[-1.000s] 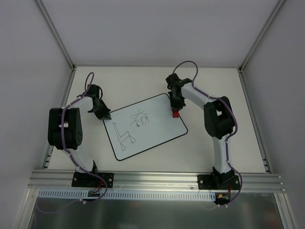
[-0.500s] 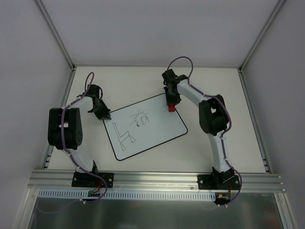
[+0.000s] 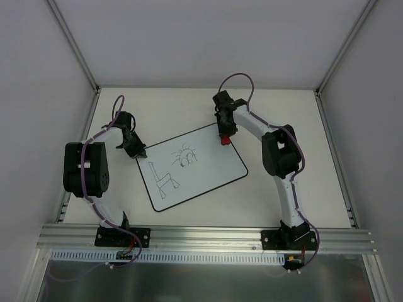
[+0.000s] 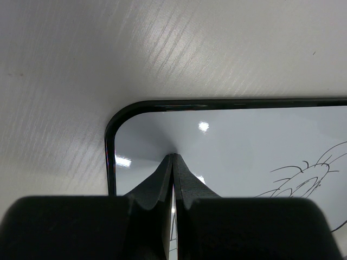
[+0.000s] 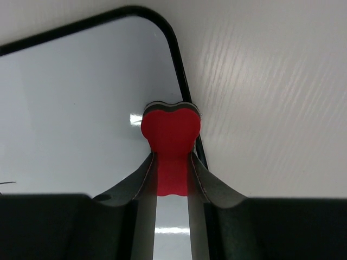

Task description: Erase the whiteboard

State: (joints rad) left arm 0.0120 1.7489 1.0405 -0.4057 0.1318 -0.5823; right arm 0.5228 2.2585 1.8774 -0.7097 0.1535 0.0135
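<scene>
The whiteboard (image 3: 201, 170) lies tilted on the table, with black sketches of a chair and a spiky face. My right gripper (image 3: 223, 139) is shut on the red bone-shaped eraser (image 5: 171, 130), whose end rests on the board's right edge near its far right corner (image 5: 162, 24). My left gripper (image 3: 141, 153) is shut with nothing between its fingers, tips pressed on the board (image 4: 244, 146) just inside its far left corner (image 4: 116, 122). Part of the face sketch (image 4: 303, 181) shows in the left wrist view.
White enclosure walls stand at the back and both sides. A metal rail (image 3: 201, 236) carrying both arm bases runs along the near edge. Bare white tabletop (image 3: 176, 110) surrounds the board.
My right gripper has carried the eraser from the board's right edge up and to the left, toward the far right corner. The left arm and the board have not moved.
</scene>
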